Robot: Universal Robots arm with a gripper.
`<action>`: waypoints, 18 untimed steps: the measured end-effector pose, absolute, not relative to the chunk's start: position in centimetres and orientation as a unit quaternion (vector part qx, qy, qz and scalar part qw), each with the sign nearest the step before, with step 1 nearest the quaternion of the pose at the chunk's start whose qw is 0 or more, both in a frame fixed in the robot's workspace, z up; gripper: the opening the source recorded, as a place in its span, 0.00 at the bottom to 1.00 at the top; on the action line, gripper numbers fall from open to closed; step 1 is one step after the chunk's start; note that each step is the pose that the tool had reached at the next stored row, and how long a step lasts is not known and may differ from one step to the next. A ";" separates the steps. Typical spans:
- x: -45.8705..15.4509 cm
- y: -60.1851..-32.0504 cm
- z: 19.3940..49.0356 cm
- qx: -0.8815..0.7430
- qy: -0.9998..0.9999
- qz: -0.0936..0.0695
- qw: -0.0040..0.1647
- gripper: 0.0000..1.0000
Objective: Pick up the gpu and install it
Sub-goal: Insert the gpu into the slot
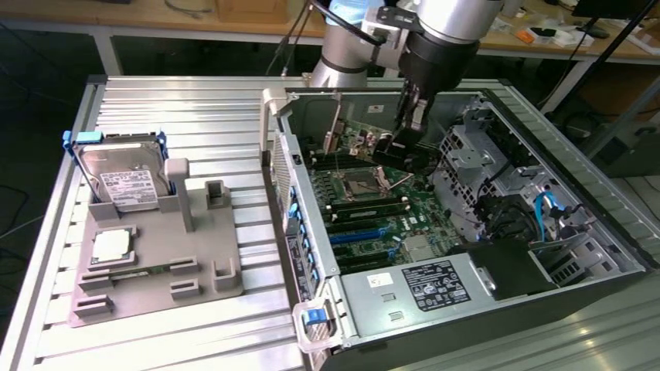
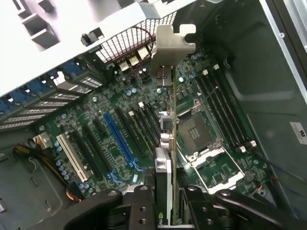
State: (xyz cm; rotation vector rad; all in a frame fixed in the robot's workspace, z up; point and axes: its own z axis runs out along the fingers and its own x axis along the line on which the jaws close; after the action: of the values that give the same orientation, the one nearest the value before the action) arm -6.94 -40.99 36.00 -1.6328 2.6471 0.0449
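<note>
The gpu [image 2: 169,158] appears edge-on in the wrist view, a thin card whose silver end bracket [image 2: 170,43] points toward the case's grilled rear wall. My gripper [image 2: 168,203] is shut on the card's near end, with a black finger on each side. In the exterior view the gripper [image 1: 400,147] is lowered inside the open computer case [image 1: 577,255], holding the gpu [image 1: 361,141] upright over the green motherboard [image 1: 376,212]. The card hangs between the expansion slots and the processor socket [image 2: 194,129]. I cannot tell whether it touches the board.
A blue slot [image 2: 120,139] and a white slot [image 2: 72,155] lie beside several black ones. On the exterior view's left, a grey holder [image 1: 154,270] carries the hard drive [image 1: 124,182] and a square processor chip [image 1: 111,246]. Drive cages and cables [image 1: 542,212] crowd the case's right.
</note>
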 end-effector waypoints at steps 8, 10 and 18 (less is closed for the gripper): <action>-6.3 -41.0 34.7 -0.552 0.834 0.014 0.014 0.27; -6.2 -41.2 34.4 -0.552 0.834 0.013 0.013 0.27; -6.1 -41.6 33.2 -0.572 0.820 0.011 0.012 0.27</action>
State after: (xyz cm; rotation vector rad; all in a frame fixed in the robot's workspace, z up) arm -6.13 -41.56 33.22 -1.7841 2.5570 0.0353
